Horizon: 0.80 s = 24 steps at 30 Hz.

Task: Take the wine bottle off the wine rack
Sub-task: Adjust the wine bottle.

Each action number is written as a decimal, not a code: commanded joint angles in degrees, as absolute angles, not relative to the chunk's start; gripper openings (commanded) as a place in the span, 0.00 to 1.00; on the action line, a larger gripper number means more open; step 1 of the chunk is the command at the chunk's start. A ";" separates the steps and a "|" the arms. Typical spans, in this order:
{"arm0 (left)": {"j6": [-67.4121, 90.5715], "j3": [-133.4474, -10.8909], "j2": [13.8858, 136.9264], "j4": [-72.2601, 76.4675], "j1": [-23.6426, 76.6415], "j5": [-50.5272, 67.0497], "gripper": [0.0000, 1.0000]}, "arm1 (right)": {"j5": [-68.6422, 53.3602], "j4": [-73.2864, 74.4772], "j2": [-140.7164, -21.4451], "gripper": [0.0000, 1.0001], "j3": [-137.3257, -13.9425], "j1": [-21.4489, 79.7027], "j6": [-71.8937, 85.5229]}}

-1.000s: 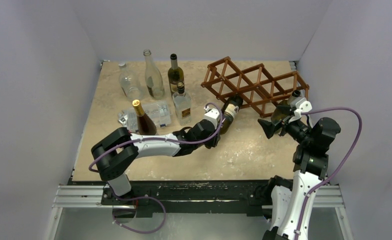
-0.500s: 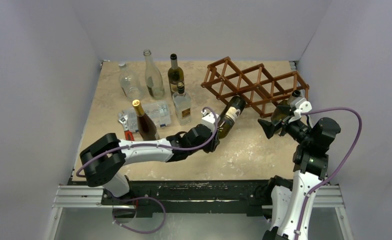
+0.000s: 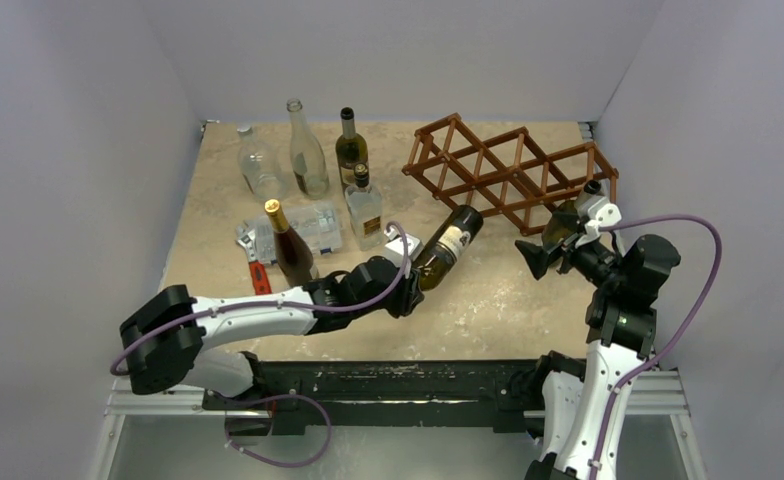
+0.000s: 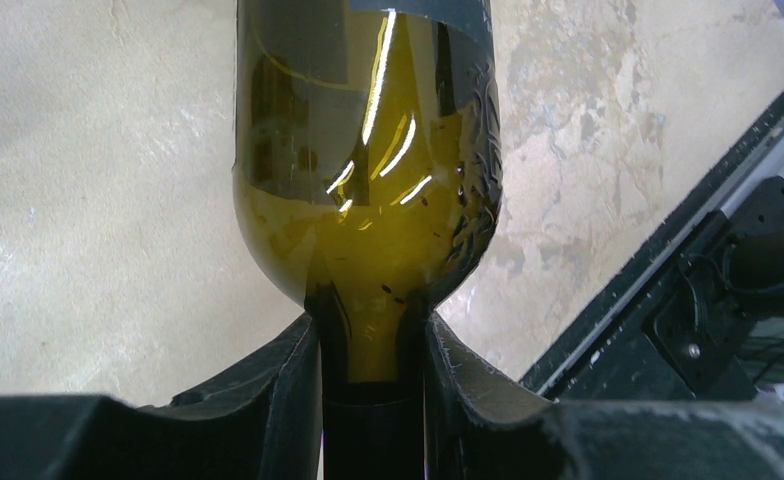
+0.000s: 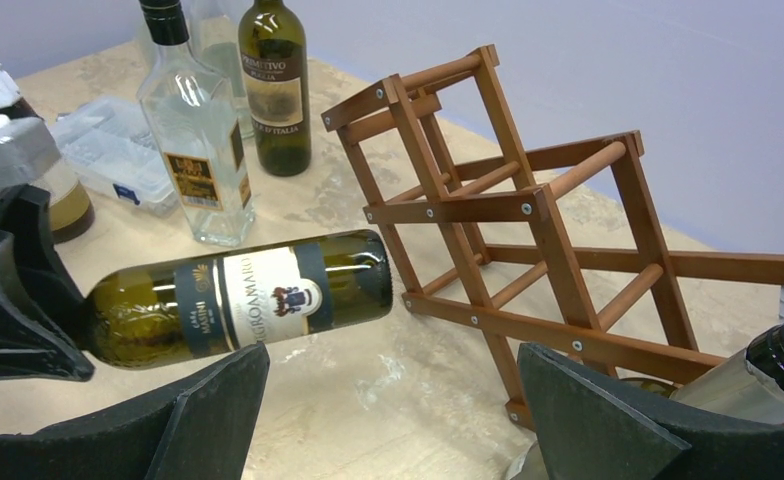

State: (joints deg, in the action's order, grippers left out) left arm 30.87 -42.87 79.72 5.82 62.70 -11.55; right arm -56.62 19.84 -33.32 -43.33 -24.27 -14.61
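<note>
Left gripper (image 3: 411, 277) clamps the wine bottle (image 3: 444, 244) by the neck, axis near-level, base toward the adjacent wine rack (image 3: 498, 165); right gripper (image 3: 533, 255) stands wide.

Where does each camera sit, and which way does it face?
Top external: above and behind both arms, facing down at the table; both show.
Left wrist: on the left gripper, facing the wine bottle clamped at its neck; fingers show.
Right wrist: on the open right gripper, facing the wine rack; fingers show.
Shared: that bottle.

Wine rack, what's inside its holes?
Most cells of the wine rack are open and empty. One bottle stands on the table in front of its right end.
</note>
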 commanded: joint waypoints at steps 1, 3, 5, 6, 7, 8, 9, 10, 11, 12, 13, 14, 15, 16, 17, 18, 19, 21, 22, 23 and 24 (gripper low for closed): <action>30.26 -43.61 72.20 9.44 62.97 -7.88 0.00 | -58.96 21.46 -33.69 0.99 -43.76 -24.13 -17.56; 30.23 -43.26 70.34 7.52 62.93 -6.63 0.00 | -59.79 22.13 -33.89 0.99 -43.94 -24.07 -18.60; 30.11 -43.29 68.87 5.12 62.93 -5.34 0.00 | -60.61 22.97 -34.24 0.99 -44.15 -24.11 -19.62; 30.08 -43.23 68.28 4.02 62.93 -4.59 0.00 | -61.05 23.49 -34.60 0.99 -44.27 -24.03 -20.25; 30.25 -43.21 67.53 2.99 62.86 -3.76 0.00 | -61.42 24.44 -35.07 0.99 -44.60 -24.08 -21.28; 30.44 -43.35 67.07 1.55 62.87 -3.01 0.00 | -61.77 25.62 -35.52 0.99 -45.08 -24.13 -22.75; 30.69 -43.48 66.64 0.35 62.84 -2.24 0.00 | -62.17 26.99 -36.06 0.99 -45.61 -24.15 -24.17; 30.85 -43.50 66.10 -1.70 62.84 -1.58 0.00 | -62.68 28.36 -36.63 0.99 -46.24 -24.04 -25.49; 31.07 -43.55 65.58 -3.11 62.84 -1.02 0.00 | -63.15 29.78 -37.36 0.99 -46.70 -24.08 -27.08; 31.23 -43.45 64.96 -4.32 62.84 -0.58 0.00 | -63.52 31.24 -38.00 0.99 -47.10 -24.13 -28.48; 31.28 -43.34 64.36 -5.37 62.84 -0.31 0.00 | -64.00 32.56 -38.59 0.99 -47.54 -24.09 -29.87; 31.33 -43.25 63.81 -6.27 62.84 -0.27 0.00 | -64.59 34.13 -39.24 0.99 -47.95 -24.06 -31.45; 31.37 -43.24 63.30 -7.31 62.84 -0.26 0.00 | -65.20 35.77 -39.80 0.99 -48.50 -24.05 -33.05; 31.35 -43.29 62.73 -8.39 62.80 0.77 0.00 | -65.85 37.39 -40.38 0.99 -48.98 -24.07 -34.90; 31.45 -43.44 62.27 -9.31 62.76 1.26 0.00 | -66.56 39.32 -40.97 0.99 -49.61 -24.06 -36.83; 31.54 -43.56 61.89 -10.30 62.69 1.51 0.00 | -67.16 41.47 -41.60 0.99 -50.35 -24.02 -39.62; 31.89 -43.78 61.56 -11.36 62.49 1.73 0.00 | -67.57 44.84 -42.37 0.99 -51.07 -24.04 -42.38; 32.30 -44.31 61.08 -13.42 62.13 2.64 0.00 | -67.84 49.09 -43.95 0.99 -52.82 -24.07 -48.62; 32.57 -44.38 60.86 -14.09 61.95 3.36 0.00 | -67.85 51.28 -44.88 0.99 -53.77 -24.06 -51.13; 32.84 -44.41 60.61 -14.47 61.76 3.99 0.00 | -67.81 53.45 -45.77 0.99 -54.74 -24.05 -53.59; 33.25 -44.39 60.38 -14.72 61.52 4.78 0.00 | -67.85 55.59 -47.01 0.99 -55.69 -24.01 -56.32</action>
State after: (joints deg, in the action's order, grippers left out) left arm 31.53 -42.26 63.96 -19.11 62.37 1.63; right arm -65.52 44.38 -44.27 -50.78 -24.27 -42.44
